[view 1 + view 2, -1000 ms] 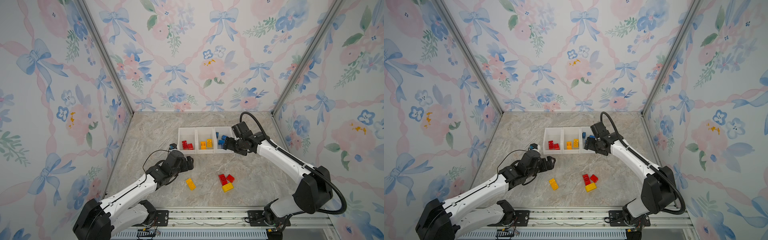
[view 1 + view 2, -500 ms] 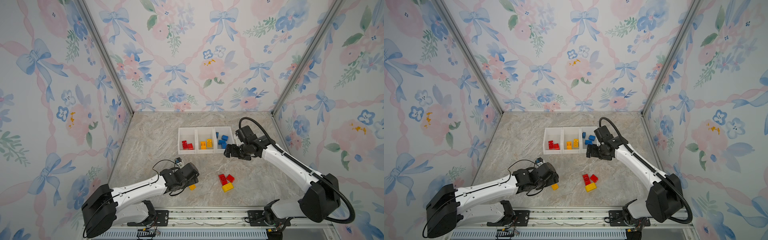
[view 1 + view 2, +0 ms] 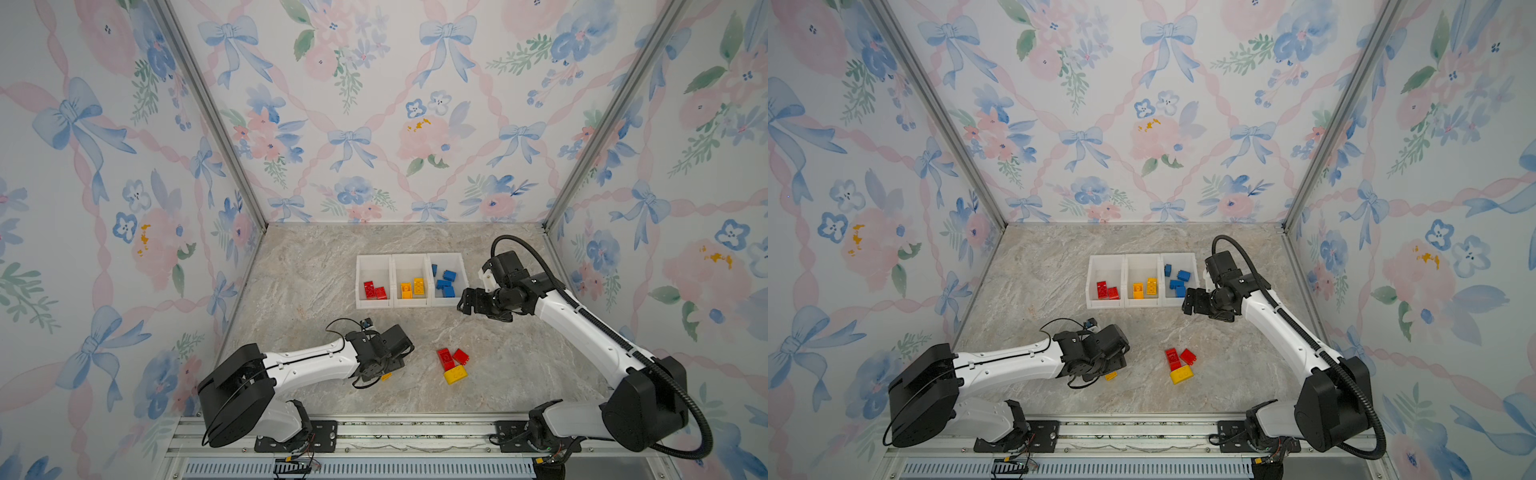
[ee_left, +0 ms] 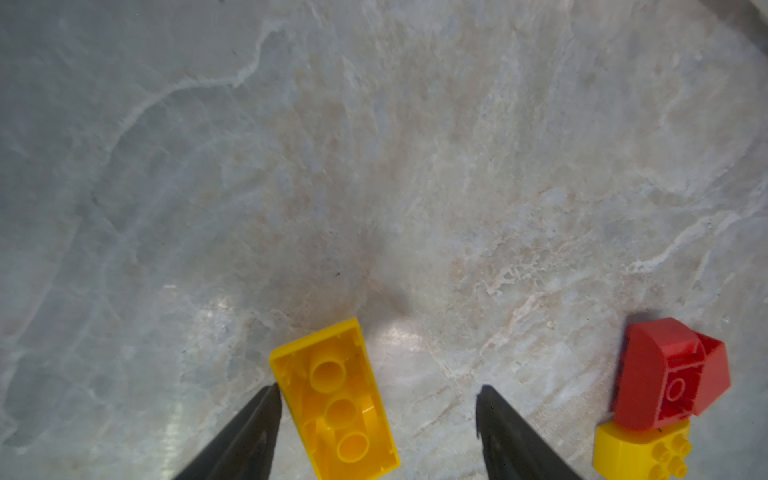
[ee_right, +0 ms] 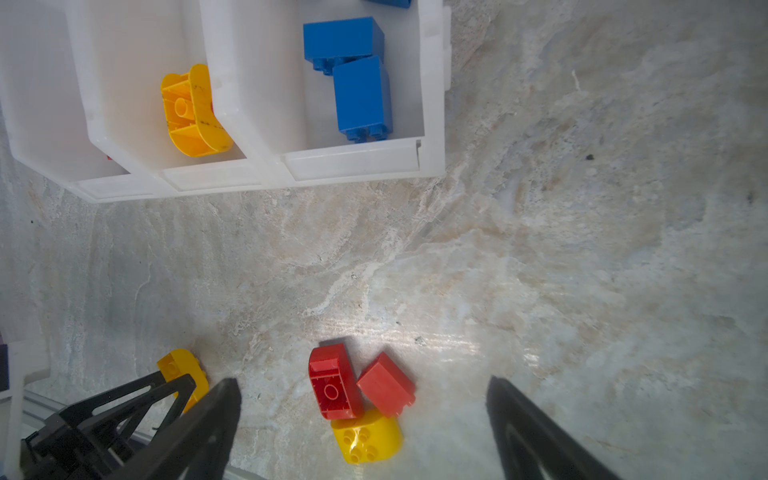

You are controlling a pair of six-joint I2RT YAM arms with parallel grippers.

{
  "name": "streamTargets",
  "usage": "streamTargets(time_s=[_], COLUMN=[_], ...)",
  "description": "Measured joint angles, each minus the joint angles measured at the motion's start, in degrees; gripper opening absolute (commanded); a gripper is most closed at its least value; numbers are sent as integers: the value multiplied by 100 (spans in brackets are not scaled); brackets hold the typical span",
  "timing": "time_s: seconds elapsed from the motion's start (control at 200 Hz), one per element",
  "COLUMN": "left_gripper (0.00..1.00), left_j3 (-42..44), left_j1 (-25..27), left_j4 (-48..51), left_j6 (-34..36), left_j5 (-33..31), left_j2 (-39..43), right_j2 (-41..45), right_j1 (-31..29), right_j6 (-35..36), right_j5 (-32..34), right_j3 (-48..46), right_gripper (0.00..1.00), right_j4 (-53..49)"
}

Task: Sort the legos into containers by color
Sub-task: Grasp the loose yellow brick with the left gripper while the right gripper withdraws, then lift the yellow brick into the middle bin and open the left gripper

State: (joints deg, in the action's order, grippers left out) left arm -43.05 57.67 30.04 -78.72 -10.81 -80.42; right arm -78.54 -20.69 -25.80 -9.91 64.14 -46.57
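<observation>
While left claw (image 4: pixel 379 387) straddles yellow lego (image 4: pixel 336 407), jaws parted | perhaps touching 1 jaw | right claw (image 5: pixel 362 380) wide.

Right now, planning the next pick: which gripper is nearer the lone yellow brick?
Left. The left gripper has its open jaws around the lone yellow brick; the right gripper hovers beside the containers.

Containers (image 3: pixel 374 303) centre-rear, three in row, legos (image 3: pixel 419 286) in each. Three-brick cluster (image 3: pixel 446 361) in front, bricks touching. Lone brick (image 4: pixel 336 403) left of cluster, between left gripper (image 4: pixel 378 388) jaws.
</observation>
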Motion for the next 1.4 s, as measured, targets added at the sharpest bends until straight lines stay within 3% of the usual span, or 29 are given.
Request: streamTargets(time_s=[0.19, 0.815, 1.07, 1.4], left_gripper=[66, 28, 25, 23], left_j3=[0, -144, -610, -2166], left_j1=[-63, -310, -387, -608], left_j4=[7, 20, 55, 46], left_j6=[9, 483, 767, 1432], left_j5=[87, 275, 269, -83], left_j2=[-105, -382, -413, -575], right_j2=[0, 0, 2, 297], right_j1=[50, 83, 118, 282], right_j6=[48, -52, -101, -190], right_j5=[-42, -42, -39, -22], right_j3=[0, -50, -55, -170], right_gripper=[95, 95, 95, 96], right_j4=[0, 7, 7, -2])
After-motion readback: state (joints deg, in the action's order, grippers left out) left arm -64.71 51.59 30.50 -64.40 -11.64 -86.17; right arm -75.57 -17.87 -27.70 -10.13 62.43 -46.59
